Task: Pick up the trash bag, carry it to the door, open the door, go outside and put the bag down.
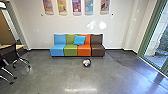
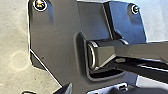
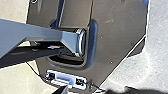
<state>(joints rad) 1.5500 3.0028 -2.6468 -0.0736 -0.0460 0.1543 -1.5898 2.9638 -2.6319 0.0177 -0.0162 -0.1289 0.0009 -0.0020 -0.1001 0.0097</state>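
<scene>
We are in the lounge of an office building, where a row of blue, green, orange and brown seats (image 1: 71,50) lines a pale wall (image 1: 67,25) beneath colorful pictures (image 1: 76,7). Dark chairs (image 1: 8,53) by a table (image 1: 21,46) and tall green-framed glass (image 1: 159,32) flank our smooth gray floor (image 1: 100,76).

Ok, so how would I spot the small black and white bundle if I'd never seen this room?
Find the row of four coloured seats against the wall, then the orange seat. On the floor in front of it sits a small, roundish bundle, whitish with a dark rim. Unlike the bright blue cushion up on the seats, it lies on the ground.
</scene>
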